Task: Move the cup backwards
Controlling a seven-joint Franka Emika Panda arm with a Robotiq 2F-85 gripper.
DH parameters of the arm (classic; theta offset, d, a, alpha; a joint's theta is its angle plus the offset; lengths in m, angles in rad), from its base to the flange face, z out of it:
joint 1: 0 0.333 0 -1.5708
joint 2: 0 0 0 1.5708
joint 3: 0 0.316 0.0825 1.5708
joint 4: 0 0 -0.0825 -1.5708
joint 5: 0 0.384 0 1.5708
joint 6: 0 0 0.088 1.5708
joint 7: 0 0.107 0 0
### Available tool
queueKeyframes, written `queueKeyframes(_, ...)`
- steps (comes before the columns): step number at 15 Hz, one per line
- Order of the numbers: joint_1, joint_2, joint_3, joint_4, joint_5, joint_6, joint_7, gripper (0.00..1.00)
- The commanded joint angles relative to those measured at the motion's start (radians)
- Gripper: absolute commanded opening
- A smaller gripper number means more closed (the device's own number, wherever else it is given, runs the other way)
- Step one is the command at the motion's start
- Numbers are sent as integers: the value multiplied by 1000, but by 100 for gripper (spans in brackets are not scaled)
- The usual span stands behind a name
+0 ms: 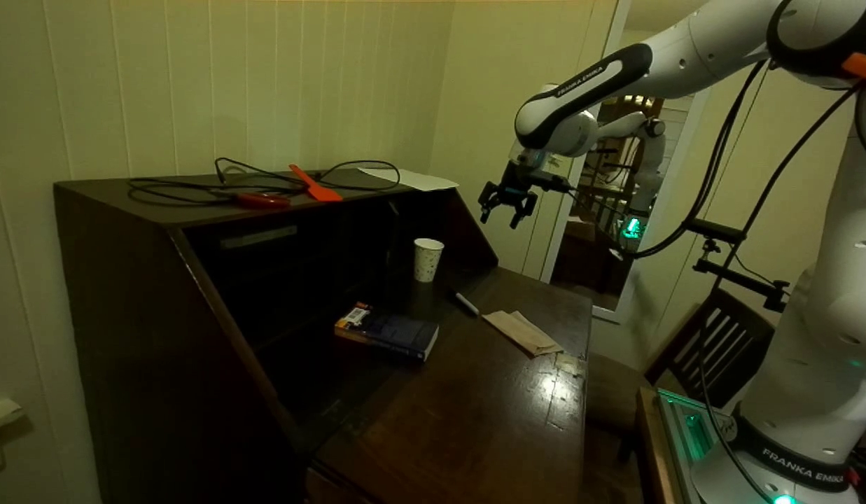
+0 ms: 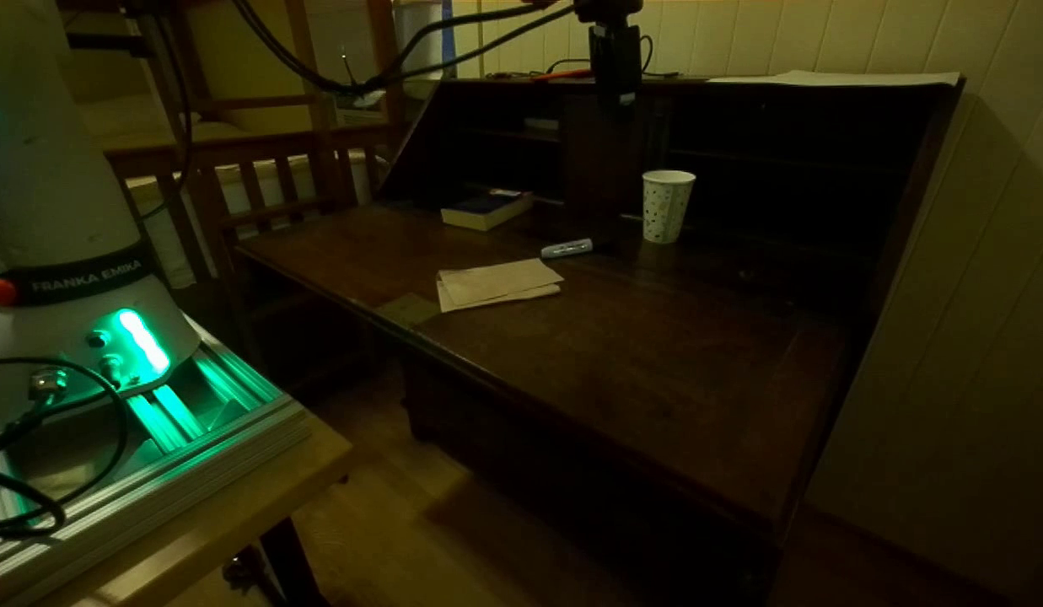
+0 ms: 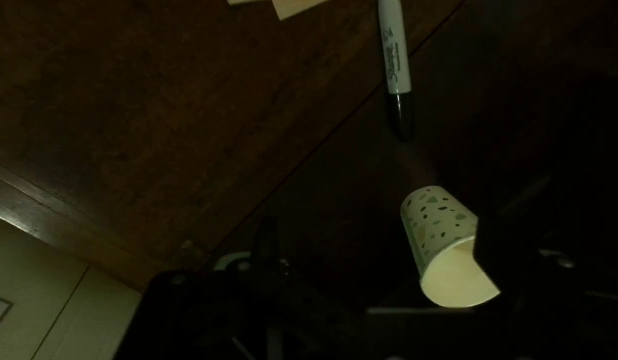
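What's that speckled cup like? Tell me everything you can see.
The cup looks like paper: white, scattered with green and dark flecks, with a pale, plain inside where it shows. It tapers toward its base and shows no handle. It stands upright and open-topped on the desk, near the marker but apart from it. Only the desk seems to touch it; the open gripper is higher up, apart.
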Motion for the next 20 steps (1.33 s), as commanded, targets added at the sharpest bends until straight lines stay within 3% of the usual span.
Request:
queueKeyframes(1,0,86,30,50,49,83,-34,100)
queueKeyframes(7,-10,209,78,141,41,192,-102,100)
queueKeyframes(20,-46,431,104,356,44,200,-82,100)
